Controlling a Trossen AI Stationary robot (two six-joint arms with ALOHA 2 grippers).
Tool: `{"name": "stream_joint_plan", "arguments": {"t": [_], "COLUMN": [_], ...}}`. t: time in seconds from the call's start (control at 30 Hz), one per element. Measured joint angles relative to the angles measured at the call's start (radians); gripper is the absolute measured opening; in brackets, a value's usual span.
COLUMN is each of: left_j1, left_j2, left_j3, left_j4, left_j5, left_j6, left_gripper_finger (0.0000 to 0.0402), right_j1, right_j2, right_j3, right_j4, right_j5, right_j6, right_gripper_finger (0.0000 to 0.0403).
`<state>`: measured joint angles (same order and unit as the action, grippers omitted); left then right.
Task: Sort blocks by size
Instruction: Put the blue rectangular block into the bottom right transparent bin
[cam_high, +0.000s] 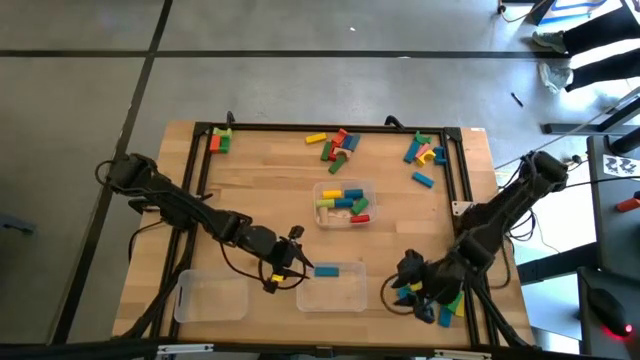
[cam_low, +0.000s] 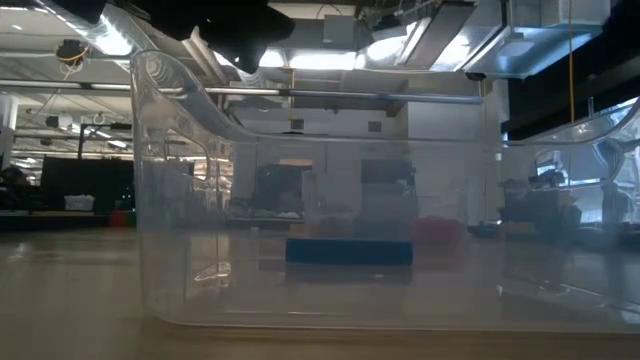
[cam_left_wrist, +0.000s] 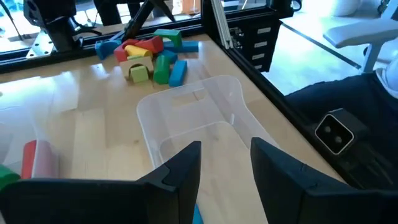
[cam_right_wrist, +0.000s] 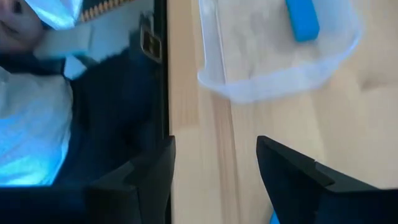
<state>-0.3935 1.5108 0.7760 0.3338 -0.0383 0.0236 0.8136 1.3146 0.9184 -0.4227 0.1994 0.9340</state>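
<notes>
A blue block (cam_high: 327, 270) lies flat on the floor of the clear tray (cam_high: 335, 290) at the near middle; it also shows in the low view (cam_low: 348, 250) and the right wrist view (cam_right_wrist: 302, 18). My left gripper (cam_high: 303, 266) is partly shut at that tray's left end, over it (cam_left_wrist: 225, 155), and holds nothing. My right gripper (cam_high: 398, 283) is open and empty (cam_right_wrist: 214, 155), well above the table at the left edge of a pile of blocks (cam_high: 432, 298) at the near right.
A clear tray (cam_high: 345, 203) with several blocks stands mid-table, and another clear tray (cam_high: 210, 297) at the near left. Loose blocks lie at the far left (cam_high: 220, 140), far middle (cam_high: 335, 145) and far right (cam_high: 425, 155). A black frame (cam_high: 455, 180) rims the table.
</notes>
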Motion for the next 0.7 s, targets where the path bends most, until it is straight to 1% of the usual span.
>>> {"name": "stream_joint_plan", "arguments": {"t": [0.23, 0.33, 0.5, 0.7], "left_j1": [0.000, 0.000, 0.000, 0.000], "left_j2": [0.000, 0.000, 0.000, 0.000], "left_j3": [0.000, 0.000, 0.000, 0.000], "left_j4": [-0.004, -0.003, -0.007, -0.010], "left_j5": [0.000, 0.000, 0.000, 0.000], "left_j6": [-0.012, -0.012, -0.014, -0.016], "left_gripper_finger": [0.0135, 0.0135, 0.0135, 0.0135], "right_j1": [0.012, 0.012, 0.012, 0.012], "right_j2": [0.133, 0.182, 0.246, 0.286], "right_j3": [0.000, 0.000, 0.000, 0.000], "right_j4": [-0.008, -0.041, -0.108, -0.193], "right_j5": [-0.116, -0.154, -0.191, -0.239], "right_j6": [0.030, 0.031, 0.042, 0.081], "right_gripper_finger": [0.0227, 0.0227, 0.0227, 0.0227]}}
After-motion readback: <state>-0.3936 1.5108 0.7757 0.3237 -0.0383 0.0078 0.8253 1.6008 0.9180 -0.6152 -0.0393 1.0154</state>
